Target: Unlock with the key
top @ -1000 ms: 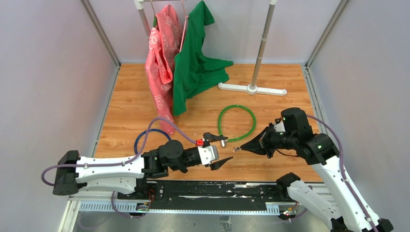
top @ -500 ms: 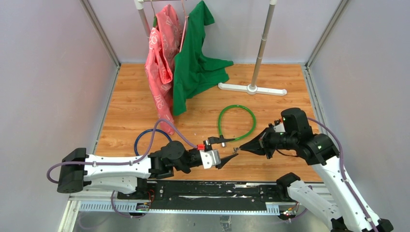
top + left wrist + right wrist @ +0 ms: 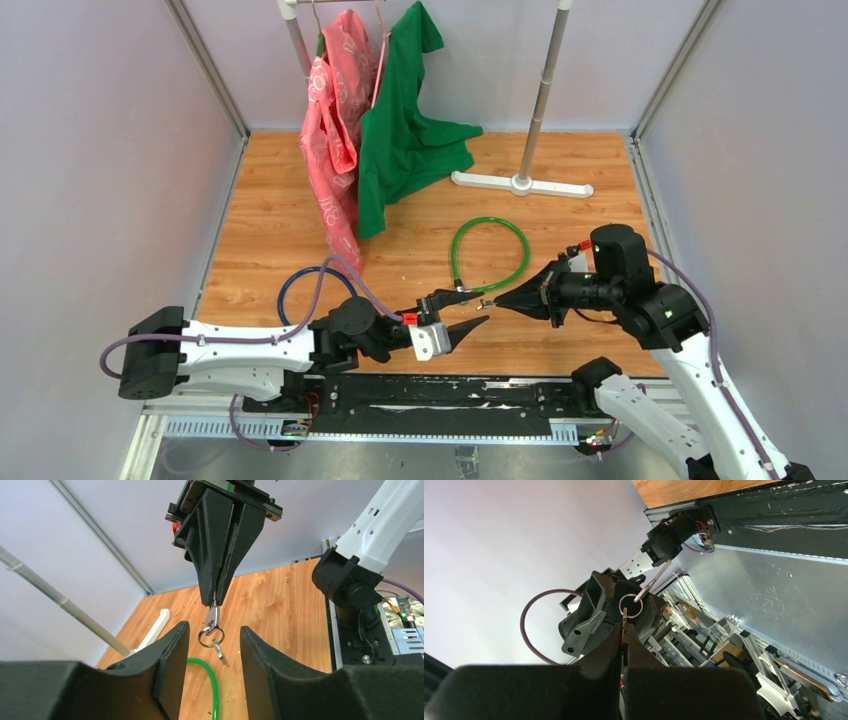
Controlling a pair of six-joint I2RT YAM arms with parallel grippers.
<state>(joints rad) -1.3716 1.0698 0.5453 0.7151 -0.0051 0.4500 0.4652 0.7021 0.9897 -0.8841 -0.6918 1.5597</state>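
Observation:
My right gripper (image 3: pixel 500 302) is shut on a small silver key (image 3: pixel 214 615) and holds it above the floor. A key ring (image 3: pixel 210 636) with a second key (image 3: pixel 218 649) hangs from it. My left gripper (image 3: pixel 458 314) is open, and its two fingers stand either side of the hanging ring in the left wrist view, not touching it. A green cable lock (image 3: pixel 489 255) lies looped on the wooden floor just beyond both grippers. I cannot make out its lock body. In the right wrist view the closed gripper (image 3: pixel 624 629) pinches the key with the ring (image 3: pixel 630 605) past its tips.
A blue cable loop (image 3: pixel 303 286) lies just beyond the left arm. A clothes rack's white base (image 3: pixel 520 183) and pole stand at the back, with a pink garment (image 3: pixel 333 120) and a green garment (image 3: pixel 400 130) hanging down to the floor.
My left gripper has partly closed, and the keys now hang between its fingers. The right gripper has risen slightly with the key.

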